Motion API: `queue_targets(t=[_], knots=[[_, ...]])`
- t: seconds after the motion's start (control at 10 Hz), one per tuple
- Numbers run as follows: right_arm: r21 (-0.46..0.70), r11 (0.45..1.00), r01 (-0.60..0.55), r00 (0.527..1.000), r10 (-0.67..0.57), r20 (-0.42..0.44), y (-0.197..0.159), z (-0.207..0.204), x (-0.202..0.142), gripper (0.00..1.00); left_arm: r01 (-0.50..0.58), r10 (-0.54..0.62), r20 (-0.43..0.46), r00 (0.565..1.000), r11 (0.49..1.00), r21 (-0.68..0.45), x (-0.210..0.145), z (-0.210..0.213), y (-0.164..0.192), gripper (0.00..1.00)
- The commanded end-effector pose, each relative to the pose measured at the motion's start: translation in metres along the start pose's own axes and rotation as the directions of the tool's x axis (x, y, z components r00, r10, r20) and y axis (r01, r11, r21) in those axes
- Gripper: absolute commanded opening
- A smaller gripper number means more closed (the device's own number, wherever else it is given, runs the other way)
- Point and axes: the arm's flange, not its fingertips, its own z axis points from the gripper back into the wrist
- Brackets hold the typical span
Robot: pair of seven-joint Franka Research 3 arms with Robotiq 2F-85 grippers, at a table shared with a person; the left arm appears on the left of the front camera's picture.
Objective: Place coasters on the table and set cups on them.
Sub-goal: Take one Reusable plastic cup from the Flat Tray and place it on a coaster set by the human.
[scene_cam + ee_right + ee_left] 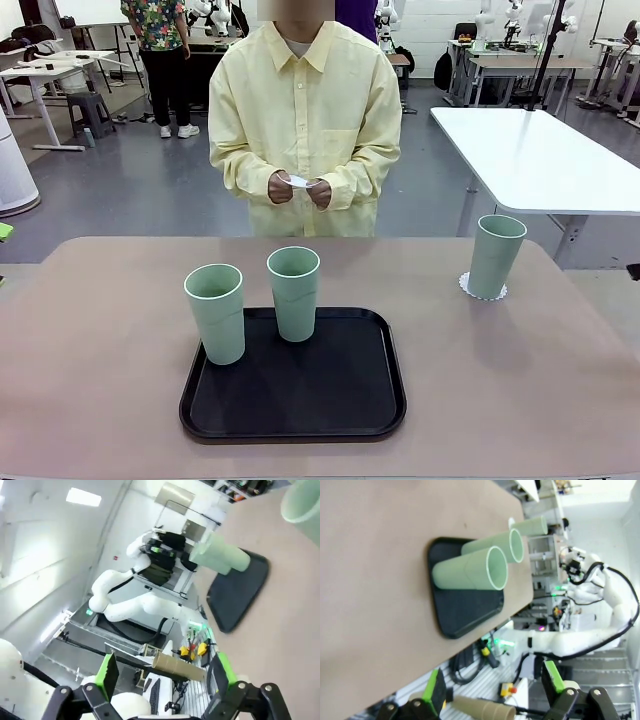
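Midway: right cup (pixel 497 256) on its coaster (pixel 466 288); other cups (pixel 215 313) waiting on black tray (pixel 300 415); fresh coaster (pixel 300 182) in person's hands (pixel 281 187); left gripper (pixel 493 674) and right gripper (pixel 164 664) gaping, empty; next, laying that coaster on the table (pixel 100 380).

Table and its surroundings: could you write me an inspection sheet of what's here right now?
Surface: beige table, flat, no spills seen.
Job's things: right cup stands on a lacy white coaster. Left cup and middle cup stand upright on the black tray, no coasters under them. The person's hands hold a small white piece, possibly another coaster.
Clutter: nothing seen.
Claws: left claw and right claw both open and empty, well away from the cups.
Cables: black cables by the robot's base, off the table.
Surroundings: white table behind at right; person in a yellow shirt at the far side.
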Motion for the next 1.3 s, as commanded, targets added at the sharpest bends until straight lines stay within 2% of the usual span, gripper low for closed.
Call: queue_targets(t=[0.0, 0.2, 0.3, 0.6, 1.2], knots=[[-0.101, 0.988, 0.115, 0.993, -0.111, 0.042, 0.001, 0.026, -0.002, 1.00, 0.015, -0.015, 0.001, 1.000, 1.000, -0.003, -0.002, 0.001, 0.002, 1.00], [-0.171, 0.958, 0.231, 0.969, -0.210, 0.131, -0.007, 0.041, -0.009, 1.00, 0.015, -0.015, 0.001, 1.000, 1.000, -0.003, -0.002, 0.001, 0.002, 1.00], [-0.171, 0.953, 0.251, 0.963, -0.228, 0.143, -0.009, 0.047, -0.011, 1.00, 0.015, -0.015, 0.001, 1.000, 1.000, -0.003, -0.002, 0.001, 0.002, 1.00], [-0.166, 0.949, 0.266, 0.957, -0.240, 0.163, -0.012, 0.055, -0.012, 1.00, 0.015, -0.015, 0.001, 1.000, 1.000, -0.003, -0.002, 0.001, 0.002, 1.00], [-0.178, 0.951, 0.251, 0.962, -0.226, 0.150, -0.012, 0.054, -0.018, 1.00, 0.015, -0.015, 0.001, 1.000, 1.000, -0.003, -0.002, 0.001, 0.002, 1.00]])
